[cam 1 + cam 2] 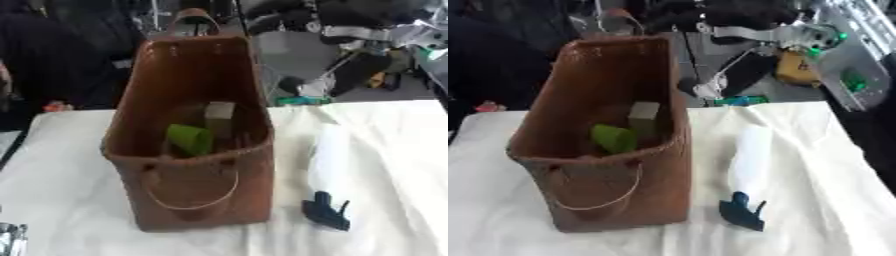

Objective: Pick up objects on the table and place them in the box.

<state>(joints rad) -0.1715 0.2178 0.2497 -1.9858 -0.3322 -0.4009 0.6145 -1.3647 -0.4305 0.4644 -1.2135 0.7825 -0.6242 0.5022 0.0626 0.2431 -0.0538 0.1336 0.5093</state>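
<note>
Only the left eye view shows a left hand (10, 240) sliver, lower-left corner; finger posture cannot be told.

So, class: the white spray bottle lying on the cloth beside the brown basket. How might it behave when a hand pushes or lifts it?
The spray bottle lies on its side with a rounded body, so a sideways push would probably roll it. Its dark trigger head sticks out, which may stop a full roll and make it pivot. The smooth white body looks slippery to grasp.
</note>
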